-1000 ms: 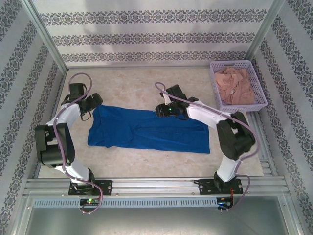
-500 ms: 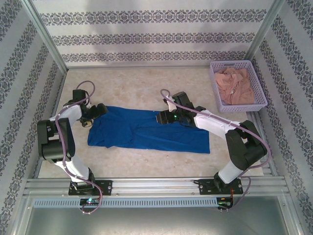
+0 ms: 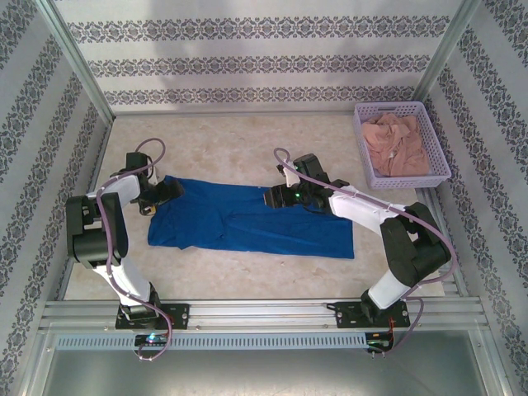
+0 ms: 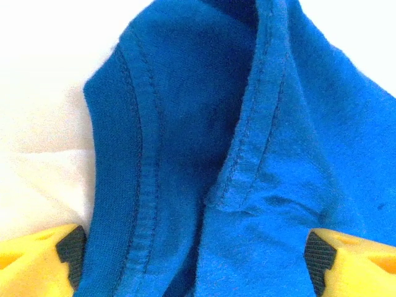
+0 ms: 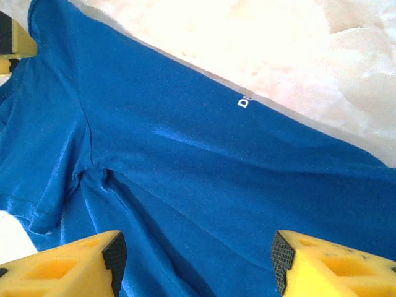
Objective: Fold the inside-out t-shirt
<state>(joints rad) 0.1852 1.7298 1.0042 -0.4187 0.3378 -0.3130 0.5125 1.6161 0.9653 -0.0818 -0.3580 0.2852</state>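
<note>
The inside-out t-shirt point(image 3: 247, 219) is royal blue and lies flat as a long band across the table. My left gripper point(image 3: 162, 195) is at its far left corner. Its yellow fingers point(image 4: 37, 260) stand wide apart and open, with seamed blue cloth point(image 4: 204, 154) lying between them point(image 4: 195, 255). My right gripper point(image 3: 274, 197) hovers at the middle of the shirt's far edge. It is open point(image 5: 198, 257) above smooth fabric, and a small white print point(image 5: 245, 100) shows near that edge.
A purple basket point(image 3: 388, 106) at the back right holds a pinkish-beige garment point(image 3: 400, 144). Bare marbled table point(image 3: 223, 144) lies beyond the shirt. Patterned walls close in on three sides, and a metal rail point(image 3: 264, 312) runs along the near edge.
Both grippers have come slightly nearer to the shirt's far edge, the left one also lower. The right arm has stretched out flatter. The shirt itself lies as before.
</note>
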